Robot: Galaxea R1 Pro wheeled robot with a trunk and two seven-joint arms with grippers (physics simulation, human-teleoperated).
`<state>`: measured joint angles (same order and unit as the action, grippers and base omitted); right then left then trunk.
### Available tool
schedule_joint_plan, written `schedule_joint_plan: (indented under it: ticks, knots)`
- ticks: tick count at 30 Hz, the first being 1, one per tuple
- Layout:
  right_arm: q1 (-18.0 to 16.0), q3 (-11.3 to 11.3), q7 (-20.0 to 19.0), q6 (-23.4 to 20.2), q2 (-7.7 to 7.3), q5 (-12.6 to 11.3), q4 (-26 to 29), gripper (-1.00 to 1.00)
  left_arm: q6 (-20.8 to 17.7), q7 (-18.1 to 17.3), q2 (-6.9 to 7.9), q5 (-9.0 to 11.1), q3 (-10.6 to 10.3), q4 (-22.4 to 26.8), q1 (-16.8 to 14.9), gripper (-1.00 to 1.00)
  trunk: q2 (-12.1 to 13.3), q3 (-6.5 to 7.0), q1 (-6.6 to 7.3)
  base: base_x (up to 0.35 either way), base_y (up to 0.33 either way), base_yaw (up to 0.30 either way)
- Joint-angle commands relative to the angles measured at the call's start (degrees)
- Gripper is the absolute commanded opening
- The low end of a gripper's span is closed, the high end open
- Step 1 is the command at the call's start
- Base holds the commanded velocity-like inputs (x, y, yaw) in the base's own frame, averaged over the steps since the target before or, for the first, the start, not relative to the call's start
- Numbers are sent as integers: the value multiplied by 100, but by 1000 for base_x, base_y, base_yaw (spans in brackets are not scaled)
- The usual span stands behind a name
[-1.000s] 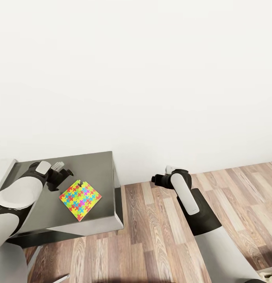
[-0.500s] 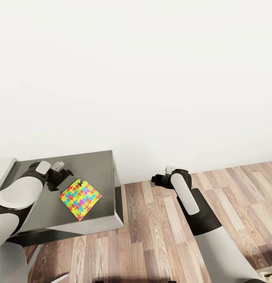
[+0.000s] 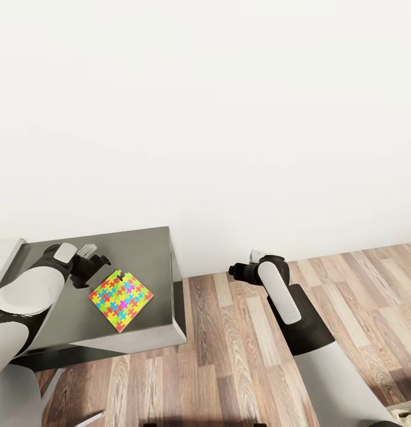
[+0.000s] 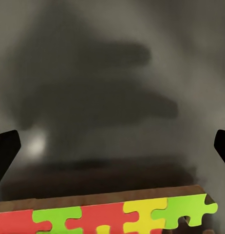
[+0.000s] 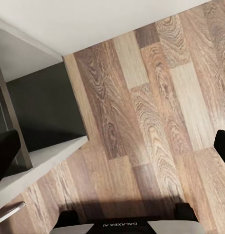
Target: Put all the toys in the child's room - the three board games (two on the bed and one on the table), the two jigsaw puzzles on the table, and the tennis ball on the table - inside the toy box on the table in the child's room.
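Observation:
One jigsaw puzzle point(image 3: 121, 300), a square sheet of yellow, red, blue and green pieces, lies flat on the dark grey corner section of the table point(image 3: 147, 252). My left gripper point(image 3: 96, 261) hovers just beyond the puzzle's far left corner, low over the table top. In the left wrist view its fingers stand wide apart, open and empty, with the puzzle's edge point(image 4: 117, 217) just short of them. My right gripper point(image 3: 236, 271) hangs open over the floor to the right of the table, holding nothing. The toy box, the bed and the other toys are out of view.
A plain white wall point(image 3: 229, 118) runs close behind the table. Wood-plank floor point(image 3: 241, 356) spreads to the right of the table's end, under my right arm. The right wrist view looks down on planks point(image 5: 156, 112) and the table's dark side point(image 5: 42, 109).

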<state>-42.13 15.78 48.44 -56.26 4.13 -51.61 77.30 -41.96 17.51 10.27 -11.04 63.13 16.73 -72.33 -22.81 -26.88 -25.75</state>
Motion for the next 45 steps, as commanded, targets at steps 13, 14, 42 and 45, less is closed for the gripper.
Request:
schedule_joint_plan:
  ticks: [13,14,42,45]
  knots:
    - [-6,4,60,-16,15,-68,5,100,-23,-7,7,-57,42,5,-9,100,-11,-10,-3,-4,-6,0]
    - [-6,4,60,-16,22,-75,5,100,-23,-7,8,-57,40,5,-9,100,-11,-11,-3,0,0,0]
    - [-6,12,60,-30,29,-54,-3,100,-24,-2,1,-57,26,5,-9,100,-11,-68,-3,-20,0,0]
    - [-6,9,60,-32,15,-57,-4,100,-24,-2,1,-57,26,5,-9,100,-11,-68,-3,-4,0,0]
